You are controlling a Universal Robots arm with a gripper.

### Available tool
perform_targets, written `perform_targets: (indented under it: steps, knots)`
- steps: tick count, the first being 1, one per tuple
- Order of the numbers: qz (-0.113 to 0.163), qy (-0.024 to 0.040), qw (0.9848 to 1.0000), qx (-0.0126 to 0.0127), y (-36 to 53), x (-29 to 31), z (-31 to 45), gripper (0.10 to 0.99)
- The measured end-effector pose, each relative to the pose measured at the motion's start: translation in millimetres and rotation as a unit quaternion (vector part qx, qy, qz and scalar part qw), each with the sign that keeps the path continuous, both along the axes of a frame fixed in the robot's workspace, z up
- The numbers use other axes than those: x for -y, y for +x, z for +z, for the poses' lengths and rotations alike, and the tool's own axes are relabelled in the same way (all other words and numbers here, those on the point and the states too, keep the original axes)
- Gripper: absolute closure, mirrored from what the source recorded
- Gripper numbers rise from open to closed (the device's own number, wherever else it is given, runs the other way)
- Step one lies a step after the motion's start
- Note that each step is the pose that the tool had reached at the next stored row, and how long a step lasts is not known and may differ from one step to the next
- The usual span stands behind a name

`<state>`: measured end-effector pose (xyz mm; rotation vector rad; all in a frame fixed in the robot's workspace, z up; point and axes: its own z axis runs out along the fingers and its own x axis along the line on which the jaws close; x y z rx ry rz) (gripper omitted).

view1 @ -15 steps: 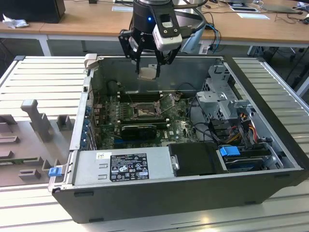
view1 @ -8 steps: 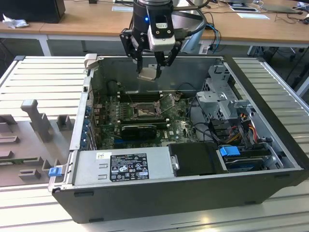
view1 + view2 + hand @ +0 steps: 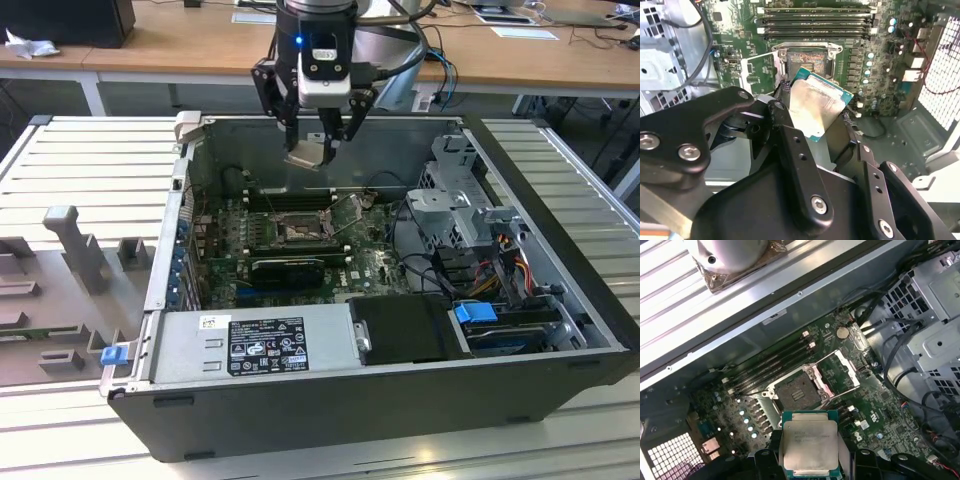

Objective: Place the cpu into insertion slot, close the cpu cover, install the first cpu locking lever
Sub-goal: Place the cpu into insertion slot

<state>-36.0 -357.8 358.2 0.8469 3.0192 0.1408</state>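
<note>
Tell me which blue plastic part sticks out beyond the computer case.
The small blue clip at the corner of the case on the exterior view's left; the other blue part sits inside it.

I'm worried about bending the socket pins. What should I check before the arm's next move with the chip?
1. Grip on the chip: ok, the gripper is shut on its edges.
2. Cover out of the way: ok, it is swung open beside the socket.
3. Socket free of loose parts: ok, nothing lies in it.
4. Chip seated: not ok, it hangs in the air above the green board.
5. Chip corners matched to the socket: cannot tell.
</note>
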Motion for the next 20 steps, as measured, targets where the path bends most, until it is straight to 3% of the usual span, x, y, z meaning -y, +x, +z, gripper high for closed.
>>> perform_targets:
  steps: [5,10,20]
  knots:
    - [-0.029,0.0,0.9996,0.0,0.0,0.0,-0.5,0.557]
    - [-0.072,0.0,0.9974,0.0,0.0,0.0,-1.1,0.557]
    - [-0.117,-0.0002,0.9931,0.0,0.0,0.0,-2.0,0.557]
